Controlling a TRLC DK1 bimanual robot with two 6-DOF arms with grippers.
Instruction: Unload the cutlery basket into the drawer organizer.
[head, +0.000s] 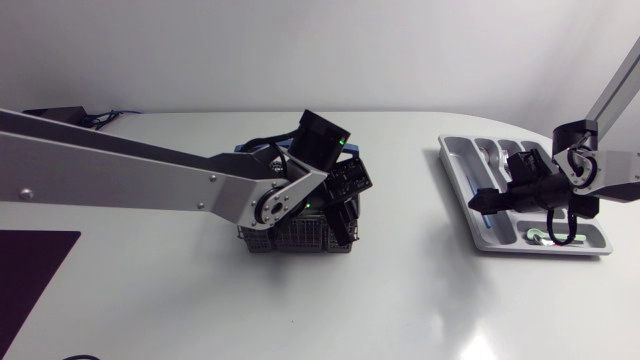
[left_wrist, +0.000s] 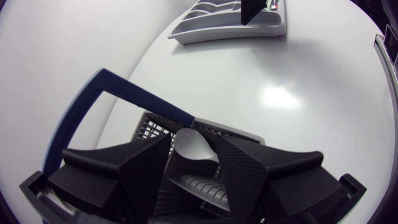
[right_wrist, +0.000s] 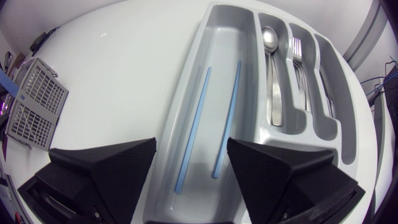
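Observation:
The dark mesh cutlery basket (head: 290, 232) with a blue handle (left_wrist: 134, 93) stands mid-table. My left gripper (head: 342, 205) reaches down into it; its fingers (left_wrist: 140, 165) press from both sides on a pale rounded utensil end (left_wrist: 188, 146). The grey drawer organizer (head: 455, 165) lies at the right. Over its long compartment hangs my right gripper (right_wrist: 191, 163), open with nothing between its fingers. Two blue chopsticks (right_wrist: 196, 124) lie in that compartment, with a spoon (right_wrist: 270, 62) and forks (right_wrist: 298, 56) in the slots beside it.
A small green item (head: 537, 237) sits in the organizer's near end compartment. A dark mat (head: 30, 270) covers the table's front left corner. Bare white tabletop (head: 420, 290) lies between the basket and the organizer.

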